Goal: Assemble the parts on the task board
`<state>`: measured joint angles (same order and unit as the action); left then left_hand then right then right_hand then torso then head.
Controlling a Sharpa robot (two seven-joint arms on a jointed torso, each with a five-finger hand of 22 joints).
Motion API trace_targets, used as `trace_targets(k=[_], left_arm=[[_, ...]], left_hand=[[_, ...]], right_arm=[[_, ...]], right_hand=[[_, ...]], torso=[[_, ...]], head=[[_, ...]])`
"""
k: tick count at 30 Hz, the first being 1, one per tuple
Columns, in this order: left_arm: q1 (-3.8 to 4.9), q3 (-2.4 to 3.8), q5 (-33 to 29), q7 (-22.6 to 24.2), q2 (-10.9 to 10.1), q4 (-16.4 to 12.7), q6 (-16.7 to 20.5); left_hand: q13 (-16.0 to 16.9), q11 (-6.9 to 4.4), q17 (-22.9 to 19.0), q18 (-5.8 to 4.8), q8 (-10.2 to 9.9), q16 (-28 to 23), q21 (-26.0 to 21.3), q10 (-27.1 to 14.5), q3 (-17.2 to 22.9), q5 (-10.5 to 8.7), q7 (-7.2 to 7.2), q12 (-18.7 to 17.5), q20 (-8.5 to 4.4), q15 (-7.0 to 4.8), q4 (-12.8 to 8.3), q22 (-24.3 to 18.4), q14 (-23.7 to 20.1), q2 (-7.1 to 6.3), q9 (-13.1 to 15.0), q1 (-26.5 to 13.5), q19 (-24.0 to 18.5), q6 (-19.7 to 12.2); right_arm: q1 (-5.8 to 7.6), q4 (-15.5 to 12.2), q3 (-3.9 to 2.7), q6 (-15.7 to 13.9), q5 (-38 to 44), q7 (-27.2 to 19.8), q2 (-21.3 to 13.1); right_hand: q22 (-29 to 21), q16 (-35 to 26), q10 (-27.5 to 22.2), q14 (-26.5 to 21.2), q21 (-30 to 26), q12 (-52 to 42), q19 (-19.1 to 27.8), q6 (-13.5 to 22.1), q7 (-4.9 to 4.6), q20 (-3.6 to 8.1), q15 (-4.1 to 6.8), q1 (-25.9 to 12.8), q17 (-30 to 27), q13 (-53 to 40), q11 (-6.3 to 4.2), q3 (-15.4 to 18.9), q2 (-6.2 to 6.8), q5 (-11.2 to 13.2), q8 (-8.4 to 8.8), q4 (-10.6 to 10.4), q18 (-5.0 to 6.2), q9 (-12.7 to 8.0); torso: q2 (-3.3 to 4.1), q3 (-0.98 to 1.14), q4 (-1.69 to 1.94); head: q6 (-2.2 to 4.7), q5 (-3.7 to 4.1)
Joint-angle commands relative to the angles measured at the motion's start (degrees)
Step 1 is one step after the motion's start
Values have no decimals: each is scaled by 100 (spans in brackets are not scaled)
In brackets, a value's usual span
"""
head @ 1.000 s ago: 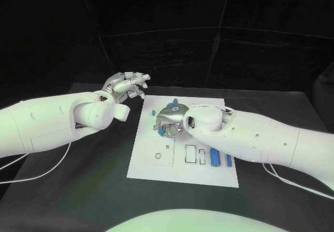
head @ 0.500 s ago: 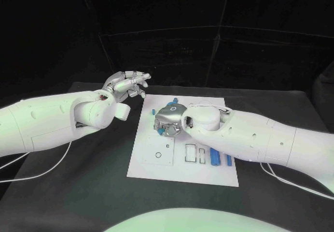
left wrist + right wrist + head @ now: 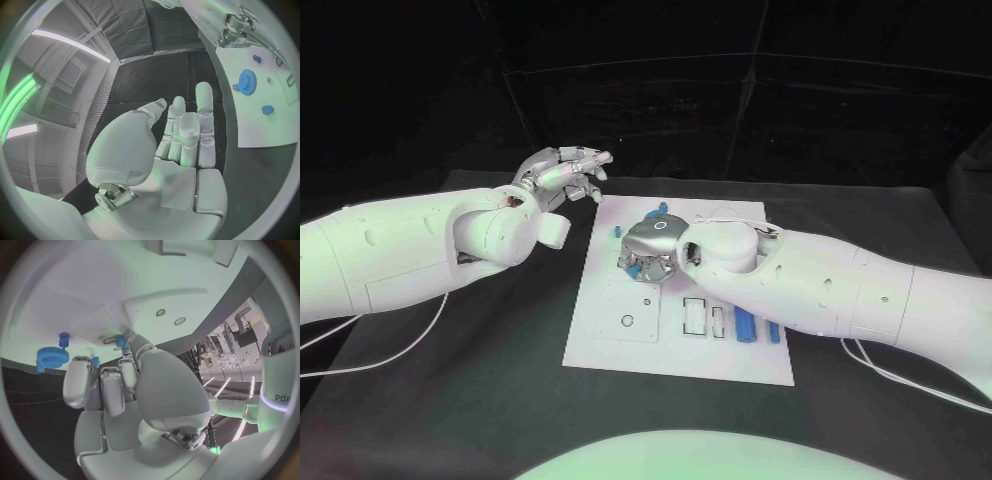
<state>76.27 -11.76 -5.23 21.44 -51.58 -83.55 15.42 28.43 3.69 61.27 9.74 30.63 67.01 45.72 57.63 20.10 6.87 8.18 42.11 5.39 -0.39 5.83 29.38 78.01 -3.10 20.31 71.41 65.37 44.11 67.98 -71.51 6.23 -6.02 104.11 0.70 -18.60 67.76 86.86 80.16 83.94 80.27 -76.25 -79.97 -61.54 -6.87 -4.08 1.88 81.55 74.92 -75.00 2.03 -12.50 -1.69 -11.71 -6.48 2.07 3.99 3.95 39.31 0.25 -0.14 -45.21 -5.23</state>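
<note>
Right robot hand (image 3: 651,252) is over the task board (image 3: 625,330), pinching a small blue part (image 3: 122,343); seating comes next. Left robot hand (image 3: 564,174) hovers unclenched, holding nothing.

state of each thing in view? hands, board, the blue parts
left robot hand: raised off the white task board's far left corner, fingers curled, holding nothing
right robot hand: over the board, fingertips on a small blue part
white flat task board: flat on the black table
blue toothed gear: seated on the board
two blue bars: lying loose on the board
</note>
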Motion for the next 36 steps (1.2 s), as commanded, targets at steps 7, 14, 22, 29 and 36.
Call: trace_targets(k=[7, 14, 22, 29, 36], left_arm=[[6, 3, 0, 68, -29, -9, -57], [-19, -5, 133, 21, -113, -68, -127], [-209, -40, 628, -121, -199, -174, -503], [-468, -50, 624, -148, -180, -244, -953], [-627, -51, 201, -256, -40, -395, -1349]], left_hand=[[-15, -2, -15, 77, -9, -38, -28, -45, -11, 3, 18, -29, 21, -7, -44, -11, -39, -13, -12, 75, -2, -10], [-81, 17, 35, 75, -45, 19, -56, -77, -28, -9, 42, -54, 30, 7, -47, -34, -12, -12, -75, 74, 18, -53], [-202, -27, 1016, 30, -525, 967, 339, 293, -166, -11, 3, 171, -12, -31, 209, 318, 530, 66, -570, -222, 387, 281], [-232, 17, 444, 70, -932, 543, 51, 52, -682, -20, 1, 233, 42, 16, 735, 33, 152, 87, -879, -914, 57, 414], [100, -1, 1705, -107, -1207, 1594, 1115, 292, -1458, -9, 36, 1023, 28, -1, 1063, 1237, 765, 395, -1120, -1465, 638, 629]], right_arm=[[0, -309, -6, -1381, -898, -251, -356], [6, -745, -13, -1818, -2118, -571, -843], [16, -1249, -14, -2028, -2833, -548, -1521], [17, -1740, -20, -2464, -3451, -758, -2024], [17, -2170, -27, -2847, -3921, -1097, -2383]], right_hand=[[62, 18, 53, 488, 63, 7, -60, -108, -5, 14, 30, -205, 975, -121, -5, -227, -32, -123, 5, 10, 20, 12], [142, 23, 51, 490, 100, 6, -94, -79, -21, 2, 16, -374, 985, -122, 11, -300, 47, -182, 46, -30, 5, 4], [202, 31, 57, 493, 126, -3, -120, -72, -23, -2, 12, -425, 998, -131, 14, -313, 84, -188, 59, -39, -7, 2], [278, 36, 71, 496, 159, -21, -154, -72, -23, -3, 12, -442, 1008, -148, 13, -321, 117, -187, 65, -32, -21, 2], [285, 42, 77, 498, 164, -30, -158, -69, -22, -4, 12, -438, 1019, -156, 12, -348, 137, -207, 74, -11, -21, 2]], torso=[[-10, 4, -13], [-20, 11, -25], [-22, 17, -23], [-17, 7, -19], [-19, 20, -38]], head=[[39, 11], [115, 21], [259, -1], [332, 44], [395, 68]])
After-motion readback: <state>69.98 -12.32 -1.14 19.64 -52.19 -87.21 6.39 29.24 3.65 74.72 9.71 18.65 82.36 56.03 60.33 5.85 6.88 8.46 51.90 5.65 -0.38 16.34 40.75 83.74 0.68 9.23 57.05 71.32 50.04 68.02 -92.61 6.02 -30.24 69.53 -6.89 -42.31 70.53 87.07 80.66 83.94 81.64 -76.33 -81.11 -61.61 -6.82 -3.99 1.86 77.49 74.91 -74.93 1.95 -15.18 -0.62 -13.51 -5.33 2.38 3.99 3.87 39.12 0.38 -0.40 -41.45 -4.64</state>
